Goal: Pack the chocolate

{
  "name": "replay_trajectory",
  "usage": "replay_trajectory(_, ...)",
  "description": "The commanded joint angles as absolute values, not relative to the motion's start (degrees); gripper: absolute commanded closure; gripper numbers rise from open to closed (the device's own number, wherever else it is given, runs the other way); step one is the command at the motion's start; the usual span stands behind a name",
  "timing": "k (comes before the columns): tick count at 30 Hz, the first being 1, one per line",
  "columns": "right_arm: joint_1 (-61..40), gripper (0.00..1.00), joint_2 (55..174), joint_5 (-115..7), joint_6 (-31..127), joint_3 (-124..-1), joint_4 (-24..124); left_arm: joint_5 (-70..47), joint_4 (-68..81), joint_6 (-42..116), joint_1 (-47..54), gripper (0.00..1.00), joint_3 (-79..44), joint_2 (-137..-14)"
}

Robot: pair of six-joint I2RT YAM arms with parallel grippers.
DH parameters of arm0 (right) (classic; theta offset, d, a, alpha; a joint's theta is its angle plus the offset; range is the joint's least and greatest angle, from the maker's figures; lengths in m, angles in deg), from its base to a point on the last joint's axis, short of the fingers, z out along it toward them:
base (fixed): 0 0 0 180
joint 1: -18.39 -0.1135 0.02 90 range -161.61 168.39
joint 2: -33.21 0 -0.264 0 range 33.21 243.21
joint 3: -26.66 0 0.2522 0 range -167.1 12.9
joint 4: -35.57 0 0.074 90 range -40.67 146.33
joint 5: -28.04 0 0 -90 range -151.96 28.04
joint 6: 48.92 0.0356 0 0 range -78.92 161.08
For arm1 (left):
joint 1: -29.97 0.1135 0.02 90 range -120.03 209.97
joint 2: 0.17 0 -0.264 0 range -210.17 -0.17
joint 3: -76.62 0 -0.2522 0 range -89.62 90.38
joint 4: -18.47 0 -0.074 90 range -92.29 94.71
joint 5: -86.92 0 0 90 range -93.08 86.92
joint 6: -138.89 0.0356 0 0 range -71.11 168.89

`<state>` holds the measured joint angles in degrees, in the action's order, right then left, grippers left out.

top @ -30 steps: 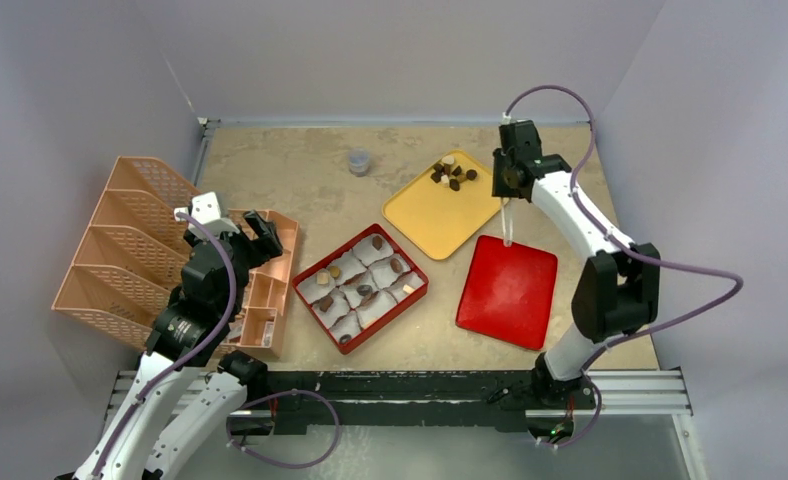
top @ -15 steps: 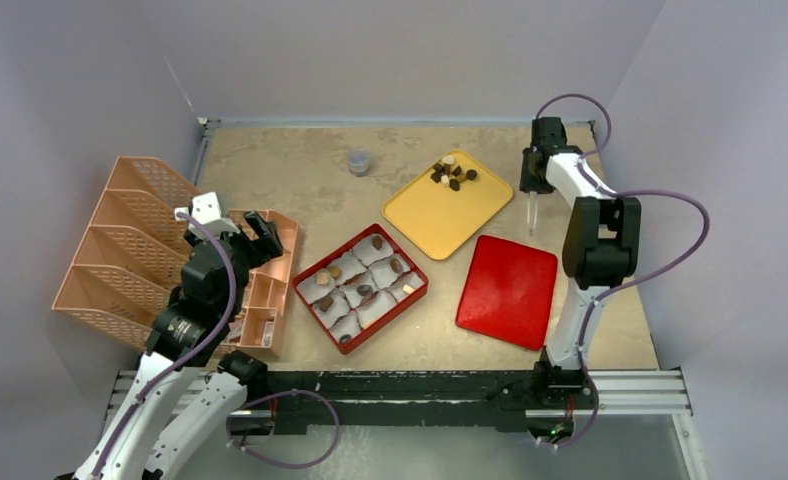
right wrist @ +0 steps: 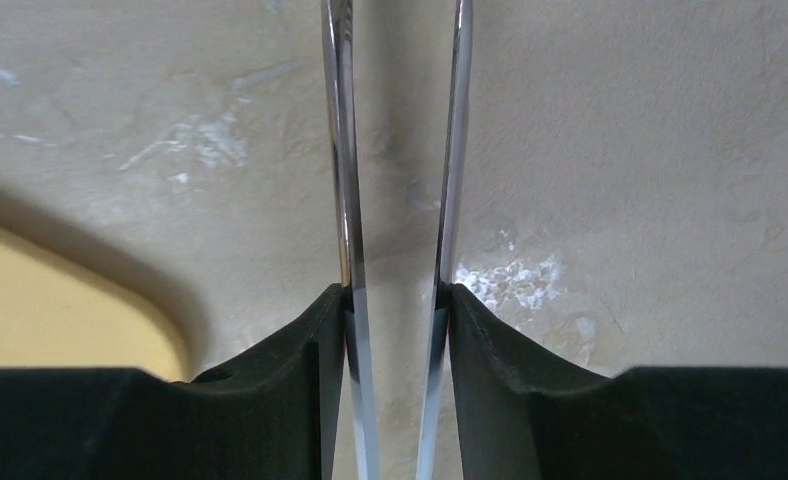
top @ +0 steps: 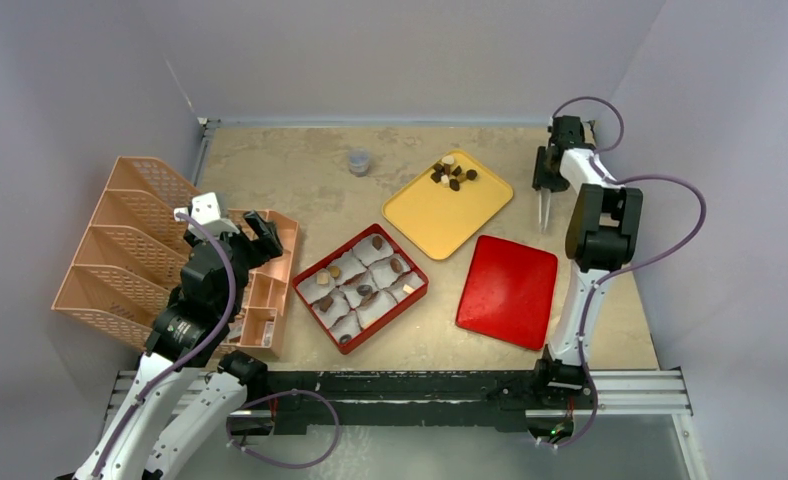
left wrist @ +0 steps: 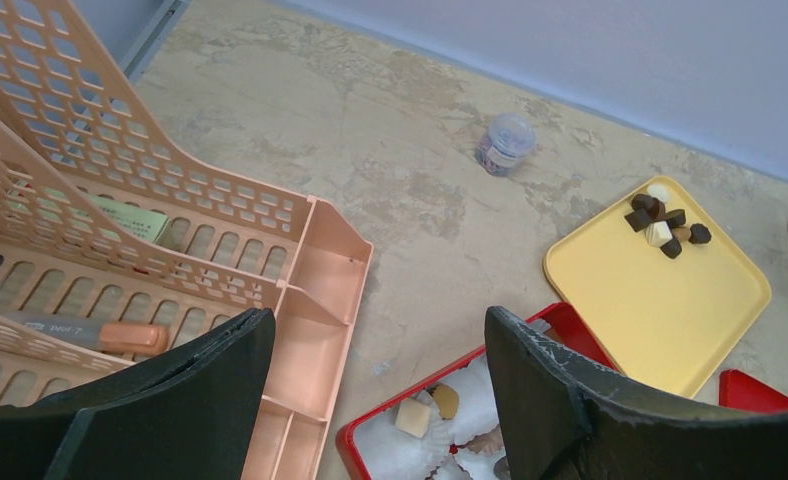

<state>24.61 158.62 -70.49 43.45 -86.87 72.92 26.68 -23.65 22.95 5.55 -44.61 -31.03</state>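
Right gripper [top: 547, 172] hangs just past the right corner of the yellow tray [top: 440, 215], its fingers clamped on metal tongs [right wrist: 342, 150] whose two blades point down at the table [top: 300, 170], slightly apart. Left gripper [left wrist: 378, 322] sits well left of the tray, over the peach organiser [top: 120, 250], jaws spread wide and holding nothing. Chocolate [top: 453, 173] lies heaped at the tray's far corner. More chunks sit in white paper cups [top: 378, 305] inside the red box [top: 388, 320], just in front of the tray. A red lid [top: 507, 290] lies near the tray's right side.
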Motion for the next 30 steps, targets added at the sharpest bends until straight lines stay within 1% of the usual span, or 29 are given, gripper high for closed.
replay_trajectory(1,25.02,0.57,158.69,-68.12,42.57,-90.55,72.64,26.44,-21.48,22.91,5.8,0.24,-44.29,-30.76)
replay_trajectory(4,25.0,0.49,157.24,-68.55,43.14,-90.82,73.89,26.53,-21.67,22.87,5.8,0.24,-44.27,-30.63)
replay_trajectory(7,24.71,0.45,154.62,-72.6,44.83,-90.49,75.75,26.75,-21.66,22.87,5.8,0.24,-44.31,-30.58)
replay_trajectory(12,24.55,0.45,148.8,-69.58,52.11,-86.5,78.96,27.06,-21.64,22.87,5.8,0.24,-44.2,-30.29)
replay_trajectory(16,24.55,0.42,146.92,-70.3,55.67,-84.48,81.37,27.0,-21.74,22.87,5.8,0.24,-44.27,-29.93)
replay_trajectory(18,24.55,0.43,146.46,-70.37,55.76,-83.25,81.14,26.86,-21.7,22.87,5.8,0.24,-44.28,-29.88)
replay_trajectory(22,24.57,0.51,146.68,-69.84,54.15,-81.38,78.43,26.63,-21.73,22.87,5.8,0.24,-44.2,-29.73)
replay_trajectory(25,24.55,0.51,148.65,-69.22,52.17,-82.14,75.9,26.62,-21.65,22.79,5.8,0.24,-44.28,-29.47)
replay_trajectory(30,24.57,0.49,154.38,-69.85,50.44,-87.02,77.34,26.75,-21.83,22.78,5.8,0.24,-44.31,-29.31)
